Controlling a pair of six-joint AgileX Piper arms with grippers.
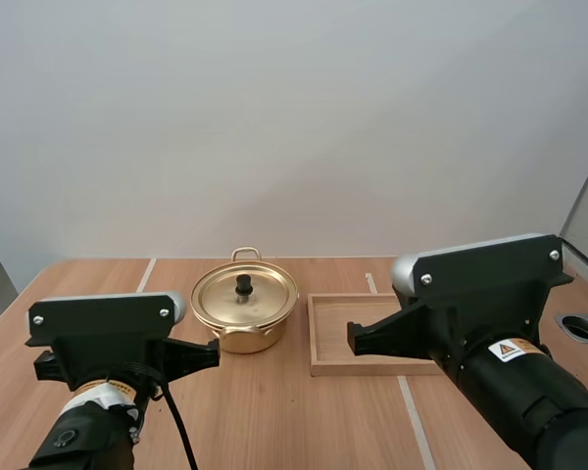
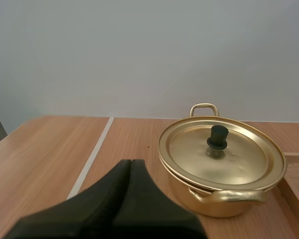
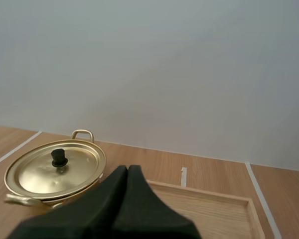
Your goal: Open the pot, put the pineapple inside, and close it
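— What are the arms doing, nearest us?

— Both sit at the near side of the table (image 1: 274,421), well short of everything on it. The left gripper (image 2: 131,164) has its fingers pressed together on nothing, one dark wedge. The right gripper (image 3: 128,169) is the same, closed and empty.

— And the pot?

— Past them, mid-table, a little left of centre. The pot (image 1: 240,340) stands upright with its lid (image 1: 260,302) seated flat and the black knob (image 1: 243,284) in the middle. There's a near handle (image 2: 229,195) and a far handle (image 1: 245,254). Just right of it lies the tray (image 1: 367,369), close beside it but, as far as I can see, not touching.

— The pineapple?

— I can't tell where it is, or how far along the job is.

— What could spoil it?

— The knob is small. If a gripper comes down on it without spreading its fingers, it will shove the lid or push the whole pot along the wood. That pot looks thin and light. A pinch off to one side could let the lid tilt and slip out on the lift.

— Anything else?

— The right arm would have to cross the tray to reach the pot, and a low approach may catch the rim. The left arm points left of the pot and the right arm right of it, but if they went to it together they could knock each other.
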